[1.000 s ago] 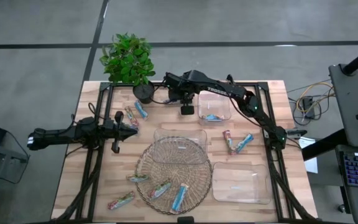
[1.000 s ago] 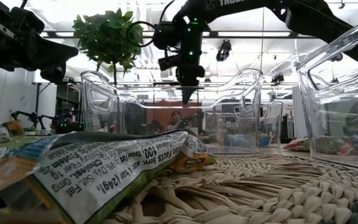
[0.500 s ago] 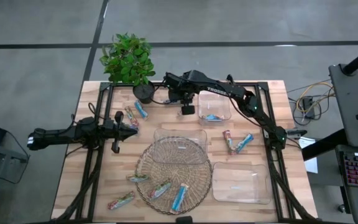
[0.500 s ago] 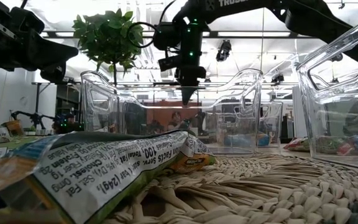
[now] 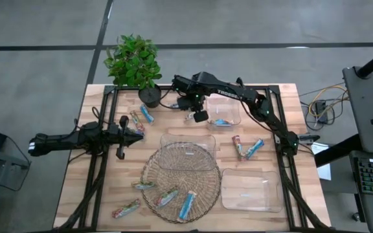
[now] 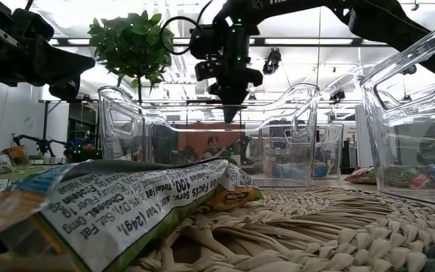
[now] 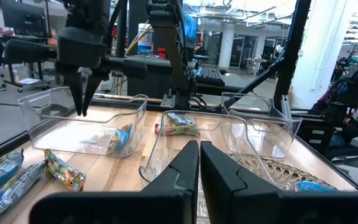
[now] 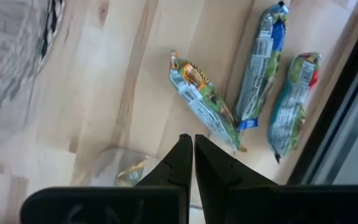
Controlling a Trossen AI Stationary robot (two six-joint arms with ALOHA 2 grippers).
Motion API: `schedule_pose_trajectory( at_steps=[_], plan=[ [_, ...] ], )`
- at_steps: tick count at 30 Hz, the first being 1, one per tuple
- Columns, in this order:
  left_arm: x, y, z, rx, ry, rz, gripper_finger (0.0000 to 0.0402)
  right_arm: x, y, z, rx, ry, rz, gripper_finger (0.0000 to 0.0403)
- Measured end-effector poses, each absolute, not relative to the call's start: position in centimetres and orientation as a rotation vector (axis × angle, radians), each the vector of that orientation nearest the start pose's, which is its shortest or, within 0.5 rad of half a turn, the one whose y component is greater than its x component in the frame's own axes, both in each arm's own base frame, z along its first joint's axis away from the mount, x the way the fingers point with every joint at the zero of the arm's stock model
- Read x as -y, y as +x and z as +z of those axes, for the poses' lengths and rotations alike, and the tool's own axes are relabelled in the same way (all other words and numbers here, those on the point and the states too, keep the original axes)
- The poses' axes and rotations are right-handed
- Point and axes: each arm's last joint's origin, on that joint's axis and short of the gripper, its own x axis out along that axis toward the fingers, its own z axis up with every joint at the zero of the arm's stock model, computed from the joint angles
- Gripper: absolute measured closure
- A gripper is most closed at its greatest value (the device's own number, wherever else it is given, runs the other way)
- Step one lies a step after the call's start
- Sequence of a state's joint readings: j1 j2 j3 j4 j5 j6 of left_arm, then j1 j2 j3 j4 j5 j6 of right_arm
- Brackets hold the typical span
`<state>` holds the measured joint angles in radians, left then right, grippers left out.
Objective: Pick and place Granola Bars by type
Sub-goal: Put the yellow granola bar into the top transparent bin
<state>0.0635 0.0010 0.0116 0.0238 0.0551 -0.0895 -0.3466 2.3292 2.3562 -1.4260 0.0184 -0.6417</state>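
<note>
Several granola bars lie about. Three sit at the far middle (image 5: pixel 141 118), seen from above in the right wrist view (image 8: pixel 205 104). One blue bar (image 5: pixel 221 122) lies in the far clear tray (image 5: pixel 237 103), two (image 5: pixel 247 148) lie right of centre, and more rest on the wicker mat (image 5: pixel 168 196). My right gripper (image 5: pixel 200 117) hangs shut above the three far-middle bars, pointing down (image 8: pixel 188 150), with nothing in it. My left gripper (image 5: pixel 140 133) rests shut at the left side, pointing level (image 7: pixel 199 155).
A potted plant (image 5: pixel 133 61) stands at the far left corner. A second clear tray (image 5: pixel 167 139) sits at the mat's far edge and a third (image 5: pixel 267 194) at the near right. One bar (image 5: pixel 127 208) lies on the wood near the front left.
My right gripper has rolled about the line it points along, staying shut at about the same spot above the table. No bar has moved.
</note>
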Motion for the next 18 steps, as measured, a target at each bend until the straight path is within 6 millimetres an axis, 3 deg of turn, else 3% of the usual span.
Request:
schedule_pose_trajectory(
  at_steps=[9,18],
  plan=[
    [-0.5,9.7,17.0,0.035,-0.088,0.007,0.0402,14.4,42.4,28.4,-1.362,-0.387,0.261,0.0394],
    [-0.5,9.7,17.0,0.035,-0.088,0.007,0.0402,13.6,40.0,27.9,-1.29,-0.474,0.298,0.0394]
  ],
)
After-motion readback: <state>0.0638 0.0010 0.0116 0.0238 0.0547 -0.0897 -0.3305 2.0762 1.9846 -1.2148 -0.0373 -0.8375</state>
